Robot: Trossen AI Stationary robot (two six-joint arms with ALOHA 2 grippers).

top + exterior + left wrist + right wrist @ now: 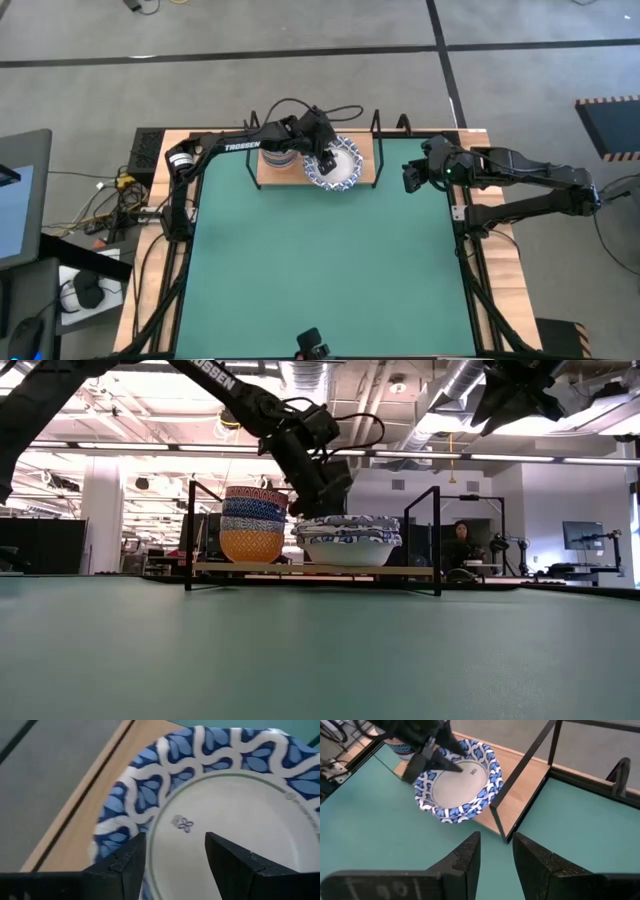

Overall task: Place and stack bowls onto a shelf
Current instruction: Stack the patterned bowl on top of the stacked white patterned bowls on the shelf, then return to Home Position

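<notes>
1. Green mat (pixel 320 260), nearest ground: bare across its middle and front in the high view. Neither gripper is over this part.

2. Right gripper (pixel 412 178): held high above the mat's far right corner, well apart from every bowl. Fingers (pixel 465 857) stand parted with a moderate gap and nothing between them. From its wrist view the white stack lies ahead, past a black corner post (pixel 520 775) of the shelf frame.

3. Shelf (pixel 310 569): light-wood board on a black wire frame, at the far edge of the mat, left of centre. A narrow strip at the right end of the board is bare wood (pixel 366 165).

4. Stack of wide white bowls with blue patterned rims (pixel 348 540): sits right of the middle of the shelf, nested one in another. Exact count cannot be read from the low view.

5. Left gripper (pixel 326 160): directly over that white stack, angled down into the top bowl (pixel 240 820). Fingers (pixel 125 865) are partly open and grip nothing; the bowl's white inner floor shows between them. Whether the tips touch the bowl cannot be told.

6. Stack of small coloured bowls (pixel 254 523): on the shelf's left end, just beside the white stack. Yellow one at the bottom, patterned ones above. The left arm passes above it.

7. Beyond the table: a person (pixel 462 545) is seated in the room behind.
</notes>
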